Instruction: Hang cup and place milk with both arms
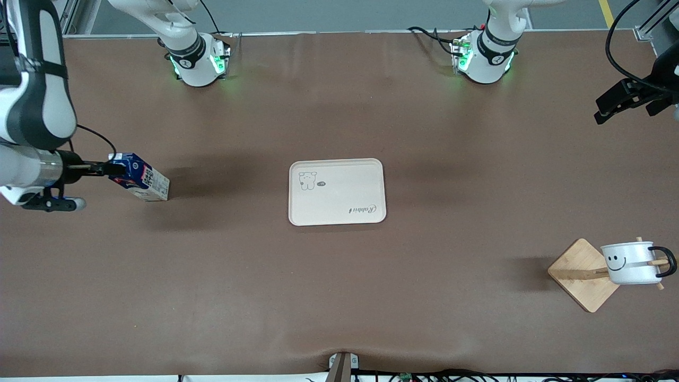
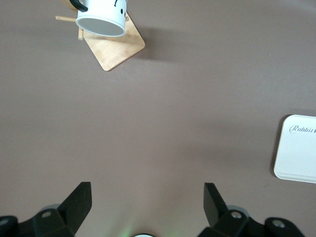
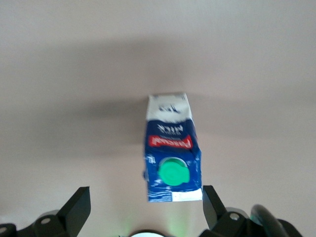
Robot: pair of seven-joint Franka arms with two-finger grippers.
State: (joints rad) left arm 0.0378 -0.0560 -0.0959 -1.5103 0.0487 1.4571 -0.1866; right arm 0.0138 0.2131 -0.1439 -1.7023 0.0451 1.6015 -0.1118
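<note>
The milk (image 1: 142, 179), a blue carton with a green cap, stands on the table toward the right arm's end. My right gripper (image 1: 116, 169) is open at the carton's top. In the right wrist view the milk (image 3: 173, 158) lies between the spread fingers, close to one finger (image 3: 213, 202) and not gripped; the gripper's middle (image 3: 145, 197) is beside it. The cup (image 1: 630, 262), white with a smiley face, hangs by its black handle on a wooden rack (image 1: 581, 281). My left gripper (image 1: 610, 106) is open and empty, up in the air at the left arm's end.
A cream tray (image 1: 339, 175) lies at the table's middle, with nothing on it. The left wrist view shows the cup (image 2: 101, 15) on the rack (image 2: 116, 47), the tray's corner (image 2: 298, 148) and bare brown table under the open left gripper (image 2: 148, 195).
</note>
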